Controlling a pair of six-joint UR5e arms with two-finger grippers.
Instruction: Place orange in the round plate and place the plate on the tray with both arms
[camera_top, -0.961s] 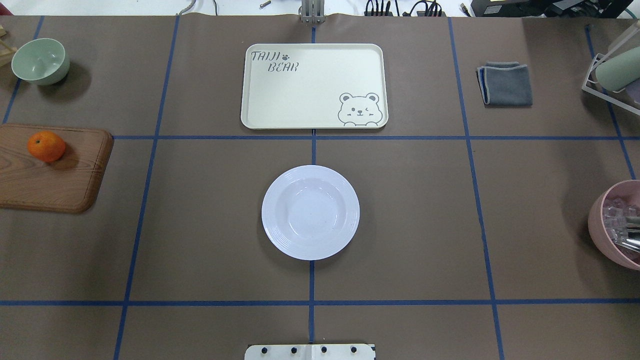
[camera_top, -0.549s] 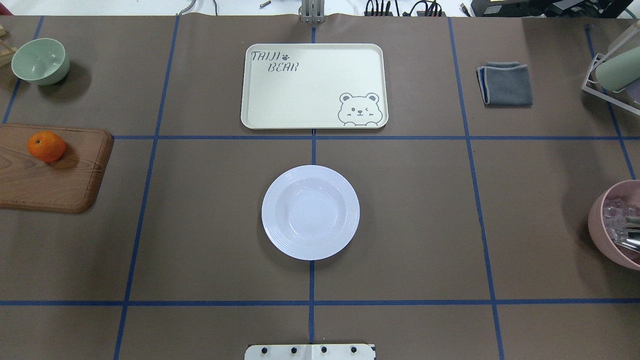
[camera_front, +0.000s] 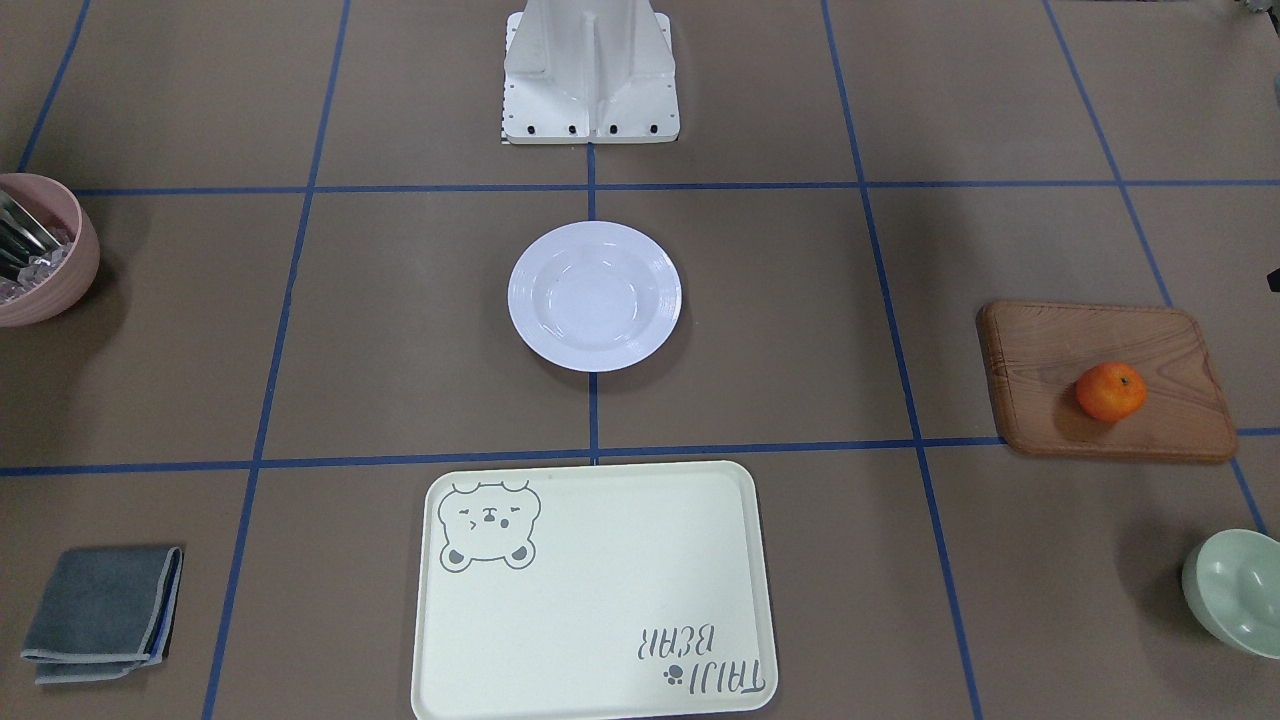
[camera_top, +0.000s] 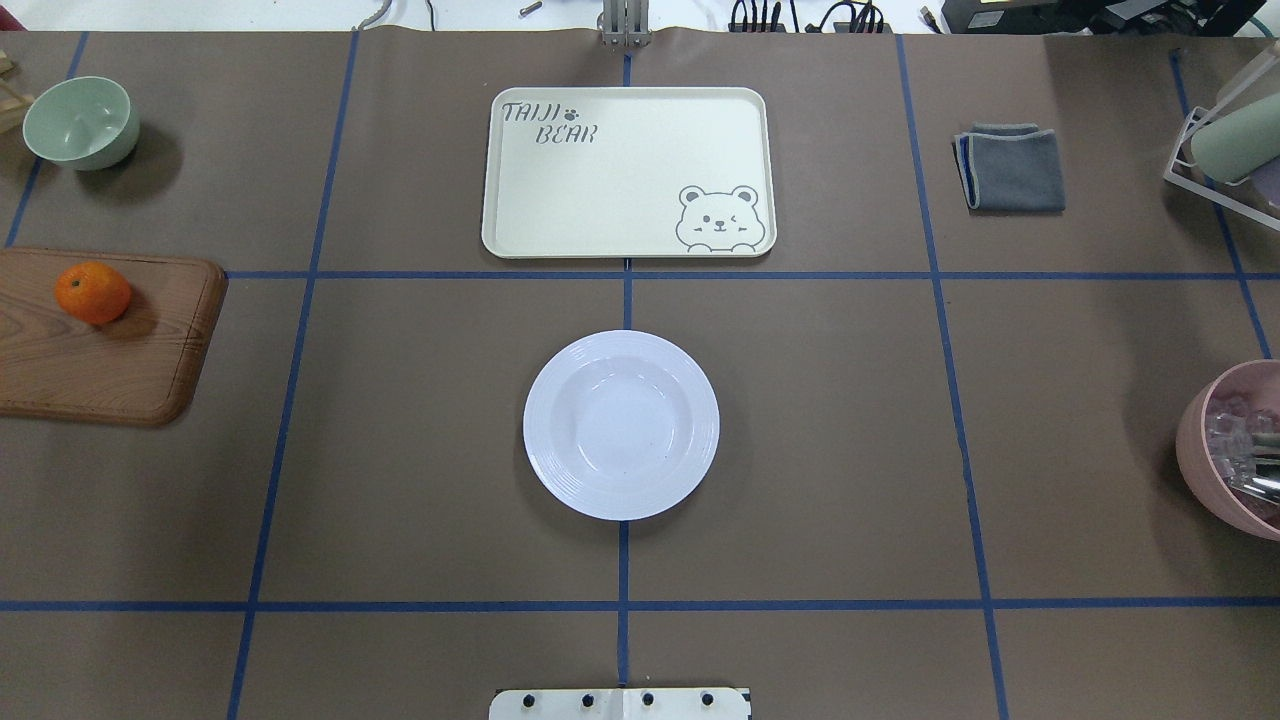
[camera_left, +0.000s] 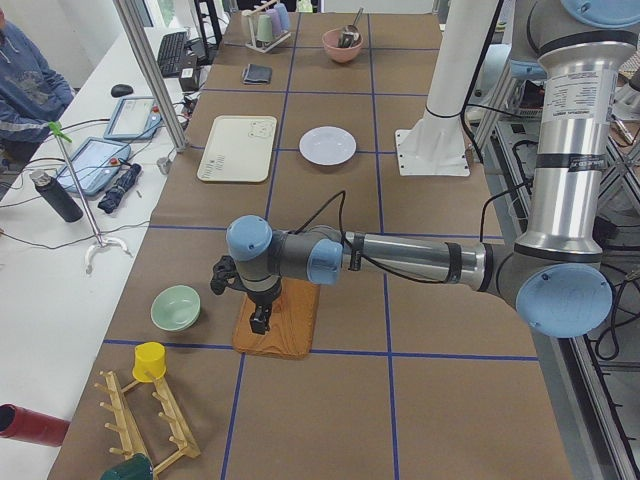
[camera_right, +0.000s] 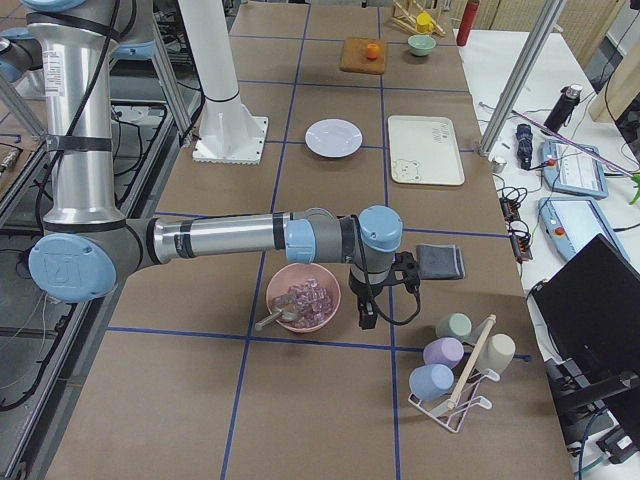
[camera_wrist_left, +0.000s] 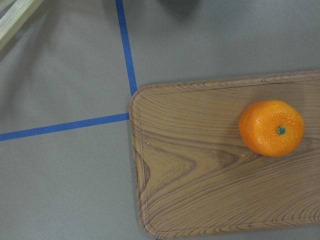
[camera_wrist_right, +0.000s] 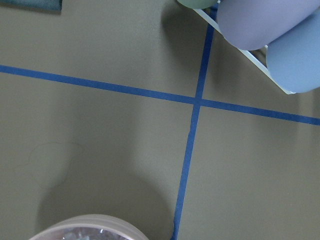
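The orange (camera_top: 92, 292) lies on a brown wooden board (camera_top: 110, 365) at the table's left edge, and fills the right of the left wrist view (camera_wrist_left: 271, 128). The white round plate (camera_top: 621, 425) sits empty at the table's middle. Beyond it lies the cream tray (camera_top: 628, 172) with its bear drawing, also empty. My left gripper (camera_left: 259, 322) hangs over the board in the exterior left view. My right gripper (camera_right: 367, 318) hangs beside the pink bowl (camera_right: 303, 297) in the exterior right view. I cannot tell whether either is open or shut.
A pale green bowl (camera_top: 80, 122) stands at the far left corner and a folded grey cloth (camera_top: 1010, 167) at the far right. A cup rack (camera_top: 1225, 140) holds the right edge. The robot's base (camera_front: 590, 75) is at the near middle.
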